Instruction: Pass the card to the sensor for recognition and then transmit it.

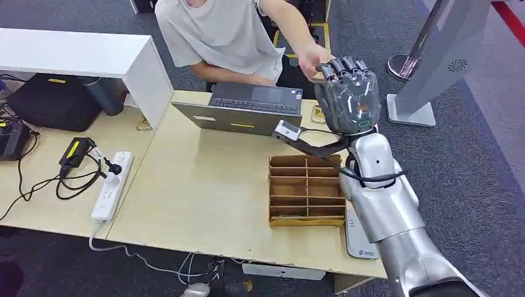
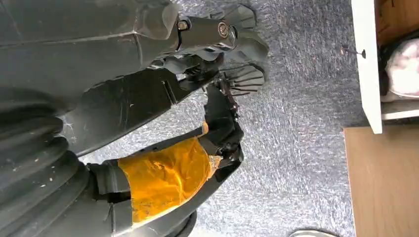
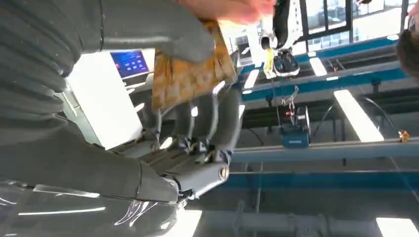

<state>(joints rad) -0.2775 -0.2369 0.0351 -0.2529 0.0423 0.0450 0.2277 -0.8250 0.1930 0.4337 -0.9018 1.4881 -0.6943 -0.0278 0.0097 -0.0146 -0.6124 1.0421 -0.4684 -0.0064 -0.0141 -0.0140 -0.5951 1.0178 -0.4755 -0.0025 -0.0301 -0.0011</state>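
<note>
The right hand (image 1: 348, 94), raised above the desk's far edge, pinched the gold patterned card (image 3: 190, 74) between thumb and fingers; its long axis ran out toward a person's hand (image 1: 311, 60) touching its far end. The left hand (image 2: 217, 94) hung with fingers curled in, holding nothing.

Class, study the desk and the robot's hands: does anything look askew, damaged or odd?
The left hand stands out: orange tape is wrapped around part of it, like a patch or repair. On the desk, a black cable lies in loose loops by the power strip. Nothing looks spilled or broken.
</note>
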